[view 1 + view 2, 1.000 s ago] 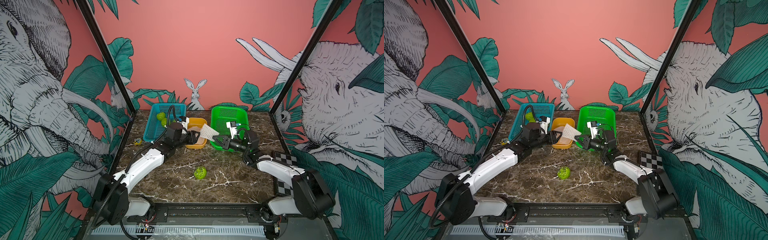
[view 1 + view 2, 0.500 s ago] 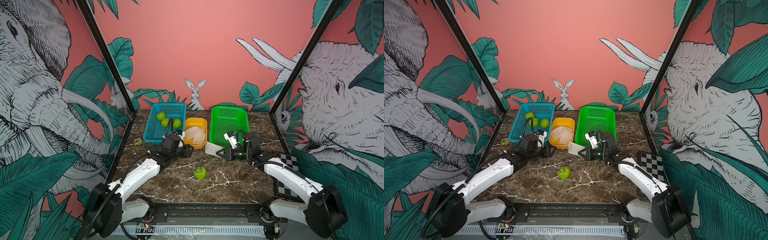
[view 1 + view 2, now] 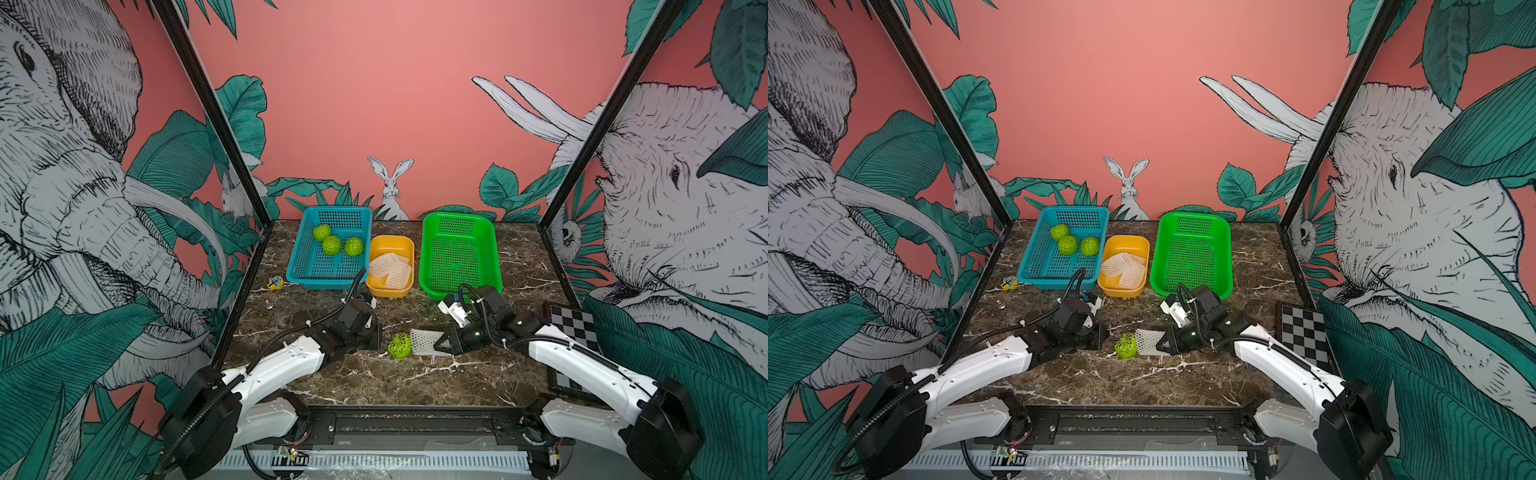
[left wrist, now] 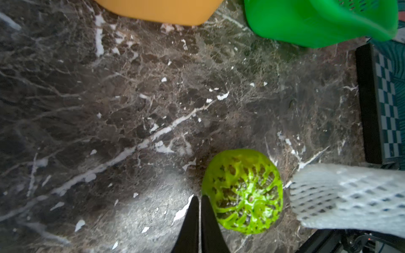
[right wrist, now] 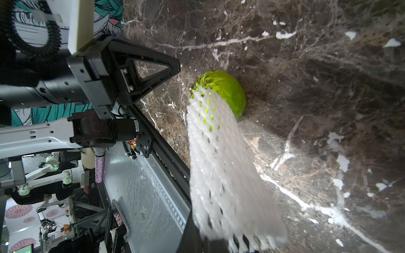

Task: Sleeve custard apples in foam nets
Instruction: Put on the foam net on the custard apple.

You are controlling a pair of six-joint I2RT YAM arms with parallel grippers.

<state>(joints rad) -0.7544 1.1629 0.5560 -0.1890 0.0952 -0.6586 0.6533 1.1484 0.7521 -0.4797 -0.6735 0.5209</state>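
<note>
One green custard apple (image 3: 400,345) (image 3: 1126,346) lies on the marble table, front middle. My right gripper (image 3: 444,344) (image 5: 210,241) is shut on a white foam net (image 3: 424,341) (image 4: 348,197) (image 5: 223,166). The net's free end points at the apple (image 5: 228,87) from its right, close beside it. My left gripper (image 3: 376,337) (image 4: 199,198) is shut and empty, low over the table just left of the apple (image 4: 242,190). Three more custard apples (image 3: 332,244) lie in the blue basket (image 3: 297,257). Spare foam nets (image 3: 390,266) lie in the yellow tub (image 3: 392,240).
A green basket (image 3: 424,257) stands at the back right with nothing in it. A checkerboard plate (image 3: 573,328) lies at the right edge. A small yellow item (image 3: 275,283) and a small grey one (image 3: 269,305) lie near the left wall.
Both arms came forward from the baskets to the front middle. The right gripper brought the net down beside the apple. The left gripper went from open to shut.
</note>
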